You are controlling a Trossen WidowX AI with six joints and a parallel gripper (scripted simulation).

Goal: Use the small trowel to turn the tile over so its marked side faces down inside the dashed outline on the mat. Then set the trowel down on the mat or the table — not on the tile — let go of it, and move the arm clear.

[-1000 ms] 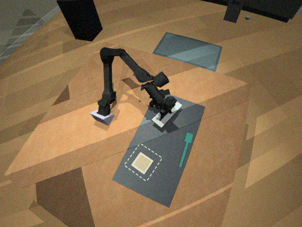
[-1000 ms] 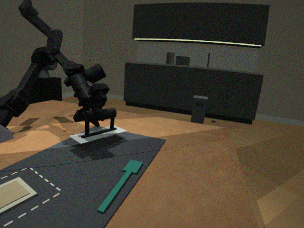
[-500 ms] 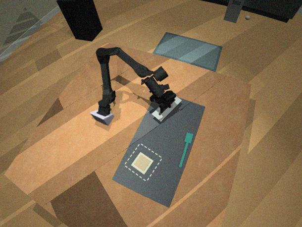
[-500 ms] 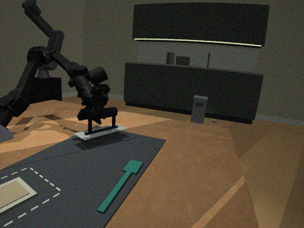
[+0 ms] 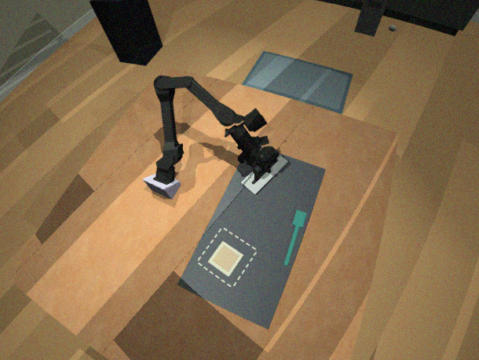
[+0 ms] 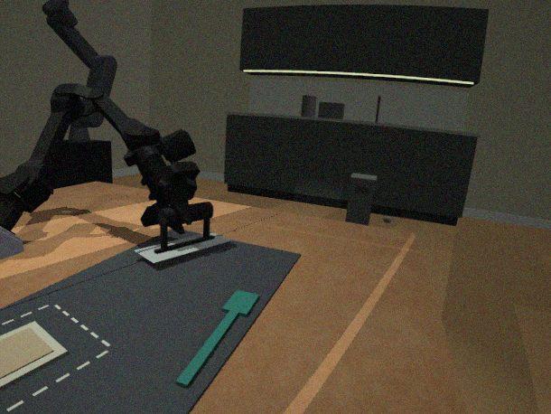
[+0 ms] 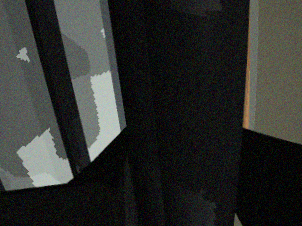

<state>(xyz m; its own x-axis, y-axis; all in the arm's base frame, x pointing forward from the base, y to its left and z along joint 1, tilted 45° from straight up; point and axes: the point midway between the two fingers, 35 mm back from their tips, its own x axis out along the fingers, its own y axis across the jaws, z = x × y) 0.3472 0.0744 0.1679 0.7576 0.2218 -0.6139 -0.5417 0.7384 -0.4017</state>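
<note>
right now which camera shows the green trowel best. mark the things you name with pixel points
The top view: the whole green trowel (image 5: 291, 243) (image 6: 211, 343), blade and handle, lies beside the tile (image 5: 225, 258) (image 6: 24, 352). Exterior shows all of it too, at a slant; wrist shows none.

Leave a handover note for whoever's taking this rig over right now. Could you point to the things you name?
Gripper (image 5: 261, 165) (image 6: 182, 218): shut on the pale-bladed tool (image 5: 256, 188) (image 6: 155, 258) (image 7: 107, 103) by its black handle, over the mat's (image 5: 271, 220) (image 6: 149, 307) far end; not the trowel.
Teal long-handled tool (image 5: 292, 244) (image 6: 210, 341): lying on the mat.
Tile (image 5: 226, 258) (image 6: 23, 352): flat inside the dashed outline (image 5: 224, 228) (image 6: 55, 306), tan panel up.
Done: tool gripped; turn unconfirmed, as I can't tell which face is marked.
Left: check the face, turn if needed, set the tool down off the tile, release, move clear.
</note>
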